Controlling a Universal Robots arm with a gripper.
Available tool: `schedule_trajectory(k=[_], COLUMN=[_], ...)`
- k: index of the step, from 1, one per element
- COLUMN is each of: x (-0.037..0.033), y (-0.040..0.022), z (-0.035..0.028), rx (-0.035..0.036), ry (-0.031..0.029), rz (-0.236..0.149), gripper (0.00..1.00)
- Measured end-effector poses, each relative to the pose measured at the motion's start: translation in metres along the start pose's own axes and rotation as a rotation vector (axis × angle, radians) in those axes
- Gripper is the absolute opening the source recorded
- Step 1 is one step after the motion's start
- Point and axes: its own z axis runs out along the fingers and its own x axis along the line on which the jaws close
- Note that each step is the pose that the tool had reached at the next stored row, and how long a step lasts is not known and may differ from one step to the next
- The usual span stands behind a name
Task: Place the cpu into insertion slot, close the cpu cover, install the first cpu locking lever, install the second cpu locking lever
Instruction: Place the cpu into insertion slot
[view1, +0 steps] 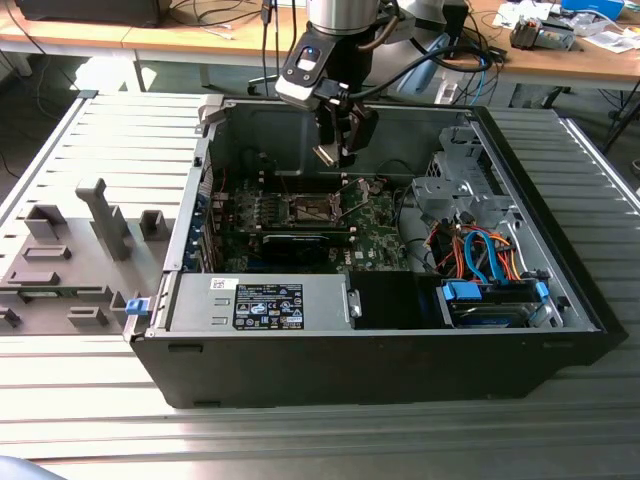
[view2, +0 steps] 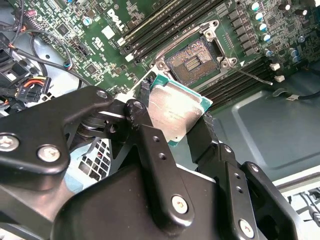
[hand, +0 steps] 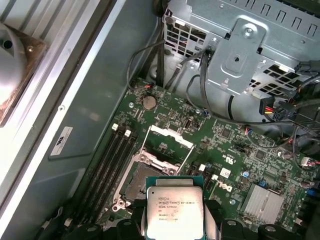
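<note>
**Claw (view1: 335, 150) holds cpu (hand: 175, 212) inside open computer case (view1: 350, 370)**
Clenched on two opposite edges of the chip, silver top showing, the claw hangs above the insertion slot (view2: 192, 62), apart from it; the slot's contact field lies bare.

Illumination is bright and diffuse. In the exterior view, the slatted table (view1: 80, 130) washes out at the exterior view's left, while the computer case (view1: 350, 355) front wall stays dark. In the second wrist view, glare covers the cpu (view2: 175, 112) top.
</note>
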Motion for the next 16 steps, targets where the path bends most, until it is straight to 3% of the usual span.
schedule_trajectory(k=[16], x=[0.0000], y=[0.0000], z=[0.0000], rx=[0.0012], ry=[-0.0047], rz=[0.034], gripper=[0.54])
